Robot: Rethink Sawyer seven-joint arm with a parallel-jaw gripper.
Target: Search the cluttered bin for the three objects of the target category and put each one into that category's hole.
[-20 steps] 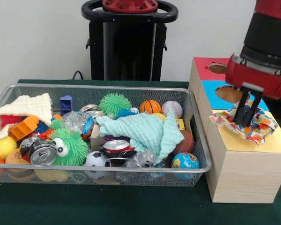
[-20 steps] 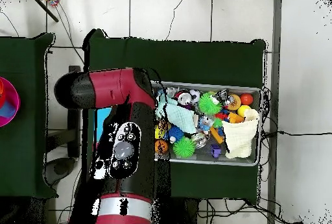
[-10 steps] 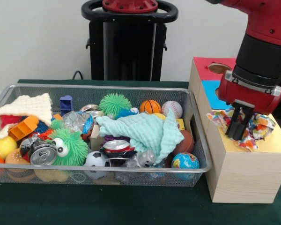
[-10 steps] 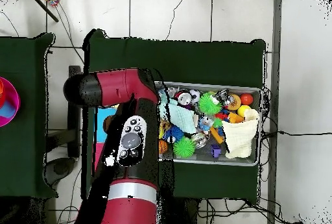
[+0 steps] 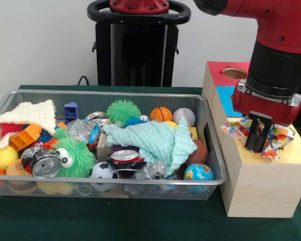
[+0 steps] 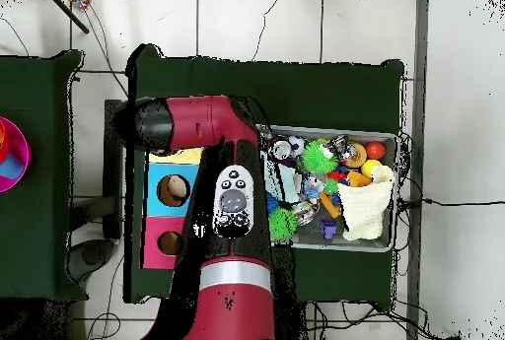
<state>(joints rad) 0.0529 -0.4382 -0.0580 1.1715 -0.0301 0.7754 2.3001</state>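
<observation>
Front view: the gripper (image 5: pixel 257 138) stands upright over the yellow top (image 5: pixel 291 153) of the pale wood box, and its dark fingers (image 5: pixel 254 136) are pressed down into a crumpled wrapper (image 5: pixel 277 138) printed red, blue, yellow and white. The fingers sit close together with wrapper bunched on both sides, so they look clenched on it. The wrapper lies directly under the fingers and spreads across the box top, its long axis running left to right; it hides the hole, which I judge to lie beneath it. So the coming move is straight down or a release, not sideways. The wire mesh bin (image 5: pixel 210 145) sits just beside the box on the green worktop (image 5: pixel 140 221), full of balls, cloths and cans.

Overhead view: the red arm (image 6: pixel 232 218) crosses from the picture's bottom and covers the yellow end of the box; only the blue-topped hole (image 6: pixel 174 190) and red-topped hole (image 6: pixel 170 243) show. Gripper and wrapper are hidden here.
</observation>
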